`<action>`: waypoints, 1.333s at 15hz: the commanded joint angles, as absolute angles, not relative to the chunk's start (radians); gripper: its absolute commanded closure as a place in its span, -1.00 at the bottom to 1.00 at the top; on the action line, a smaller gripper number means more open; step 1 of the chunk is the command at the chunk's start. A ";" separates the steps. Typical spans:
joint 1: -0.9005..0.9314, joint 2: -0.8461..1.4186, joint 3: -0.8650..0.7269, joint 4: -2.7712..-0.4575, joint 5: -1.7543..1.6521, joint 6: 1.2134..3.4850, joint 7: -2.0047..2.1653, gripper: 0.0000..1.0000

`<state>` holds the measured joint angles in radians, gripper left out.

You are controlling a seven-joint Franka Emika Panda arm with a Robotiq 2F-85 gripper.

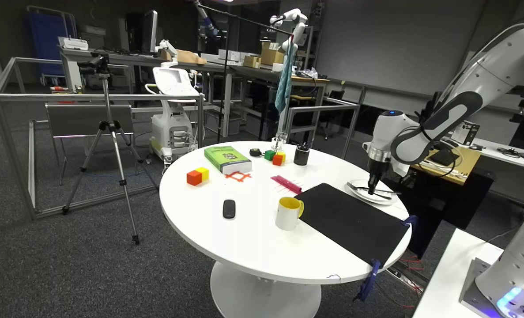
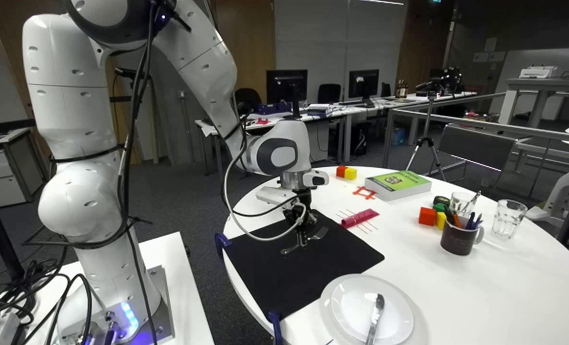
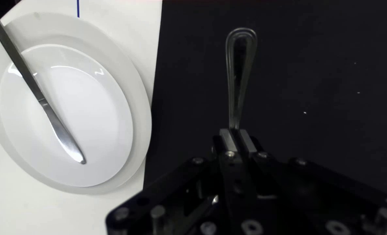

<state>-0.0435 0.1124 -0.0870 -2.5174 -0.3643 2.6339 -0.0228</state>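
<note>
Wrist view: claw clamped on fork at mid-shank over mat, right of plates; should handle light, stiff, slick, hard to break, best pinched squarely at its narrow part.

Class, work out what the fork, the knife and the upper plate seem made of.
Fork: probably polished metal; bright lines edge its reflective handle.
Knife: likely steel, smooth; its blade gleams near the tip.
Upper plate: glossy white, perhaps glazed ceramic; sharp glints on its rim, though plastic is possible.
</note>
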 commanded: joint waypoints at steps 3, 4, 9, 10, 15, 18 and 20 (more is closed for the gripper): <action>-0.035 0.112 -0.079 -2.531 -0.362 2.646 -0.012 0.88; -0.035 0.112 -0.078 -2.532 -0.362 2.647 -0.012 0.88; -0.035 0.112 -0.078 -2.532 -0.362 2.647 -0.012 0.88; -0.035 0.111 -0.078 -2.532 -0.362 2.647 -0.012 0.88; -0.035 0.111 -0.078 -2.532 -0.362 2.647 -0.012 0.88; -0.035 0.115 -0.081 -2.532 -0.369 2.653 -0.003 0.97; -0.038 0.128 -0.081 -2.530 -0.359 2.661 -0.009 0.97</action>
<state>-0.0364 0.1205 -0.0766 -2.5331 -0.3644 2.6490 -0.0102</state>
